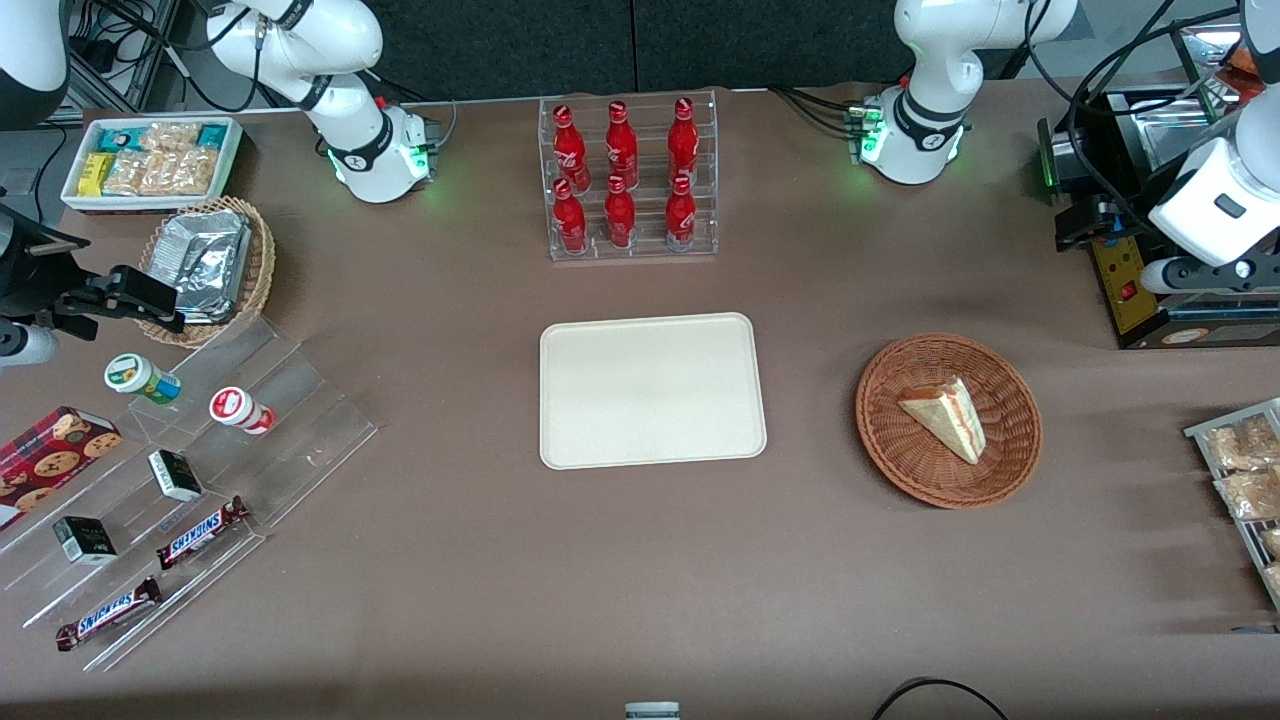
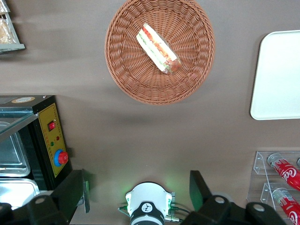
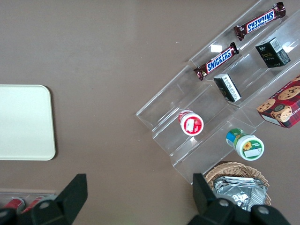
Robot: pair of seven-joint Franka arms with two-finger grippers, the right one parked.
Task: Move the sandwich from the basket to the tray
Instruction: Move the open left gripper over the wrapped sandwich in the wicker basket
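Observation:
The sandwich (image 1: pixel 945 417), a pale bread wedge with red-orange filling on its cut edge, lies in the round reddish-brown wicker basket (image 1: pixel 890 440). The cream tray (image 1: pixel 650 390) lies flat beside the basket, toward the parked arm's end, with nothing on it. My left gripper (image 1: pixel 1090 225) hangs high above the table, farther from the front camera than the basket, and is open and empty. In the left wrist view the sandwich (image 2: pixel 158 48) sits in the basket (image 2: pixel 126 75), well away from the gripper (image 2: pixel 138 192), and a corner of the tray (image 2: pixel 276 75) shows.
A clear rack of red cola bottles (image 1: pixel 628 180) stands farther back than the tray. A black appliance with a yellow panel (image 1: pixel 1120 270) stands near the gripper. A wire rack of snack packets (image 1: pixel 1245 470) sits at the working arm's table edge.

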